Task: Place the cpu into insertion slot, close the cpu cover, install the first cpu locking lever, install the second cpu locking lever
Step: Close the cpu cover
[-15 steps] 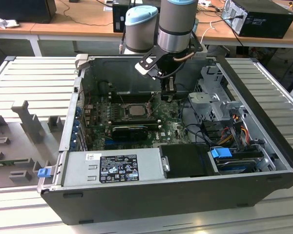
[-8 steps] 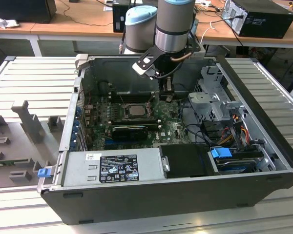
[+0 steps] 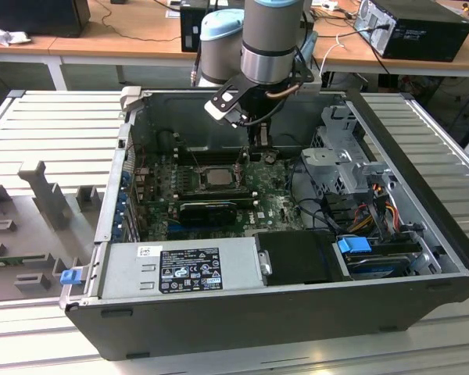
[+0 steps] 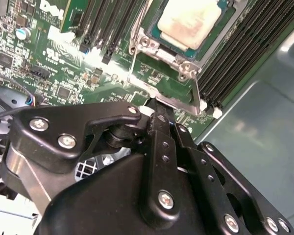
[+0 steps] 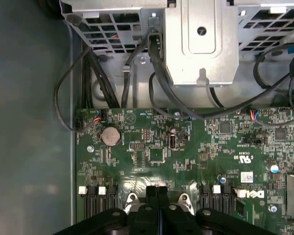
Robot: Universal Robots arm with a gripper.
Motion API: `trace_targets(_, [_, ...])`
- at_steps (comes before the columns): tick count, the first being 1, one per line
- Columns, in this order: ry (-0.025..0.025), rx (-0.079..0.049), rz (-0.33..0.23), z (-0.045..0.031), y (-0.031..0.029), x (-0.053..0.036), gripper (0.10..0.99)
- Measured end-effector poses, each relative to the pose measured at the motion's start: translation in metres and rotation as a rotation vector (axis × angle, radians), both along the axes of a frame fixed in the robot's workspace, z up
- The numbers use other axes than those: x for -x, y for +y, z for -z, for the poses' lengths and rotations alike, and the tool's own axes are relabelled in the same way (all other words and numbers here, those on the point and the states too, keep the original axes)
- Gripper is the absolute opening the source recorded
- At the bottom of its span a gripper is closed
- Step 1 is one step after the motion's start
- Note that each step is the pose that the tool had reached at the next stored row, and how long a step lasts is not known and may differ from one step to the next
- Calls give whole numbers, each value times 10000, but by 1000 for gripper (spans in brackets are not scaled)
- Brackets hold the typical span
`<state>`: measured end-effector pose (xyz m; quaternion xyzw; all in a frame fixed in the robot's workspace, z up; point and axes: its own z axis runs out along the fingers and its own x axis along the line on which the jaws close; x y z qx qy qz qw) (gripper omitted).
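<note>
As I scan across from the exterior view's left, I note:
bench [image 3: 47, 141]: grey ribbed top carrying the open computer case [image 3: 219, 312].
cpu [image 3: 216, 176] [image 4: 188, 22]: pale square seated in the insertion slot [image 3: 191, 180] on the green motherboard [image 3: 273, 207].
cpu cover [image 4: 159, 49]: silvery frame standing open beside the cpu.
gripper [image 3: 250, 148] [image 4: 160, 105] [image 5: 157, 190]: just beside the insertion slot on the exterior view's right, jaws clenched together, tips at the cpu cover's metal edge.
drive cage [image 3: 340, 160]: further right.
</note>
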<state>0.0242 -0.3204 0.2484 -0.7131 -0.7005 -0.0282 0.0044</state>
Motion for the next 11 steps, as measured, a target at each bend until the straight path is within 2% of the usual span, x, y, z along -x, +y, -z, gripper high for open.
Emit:
trace_targets(3, [0,0,-1,0,0,46,106])
trace_targets(5, [0,-1,-1,1,1,125,106])
trace_targets(7, [0,0,-1,2,0,244,106])
trace_targets(8, [-1,-2,1,33,2,322,106])
trace_targets(11, [0,-1,-1,105,3,365,106])
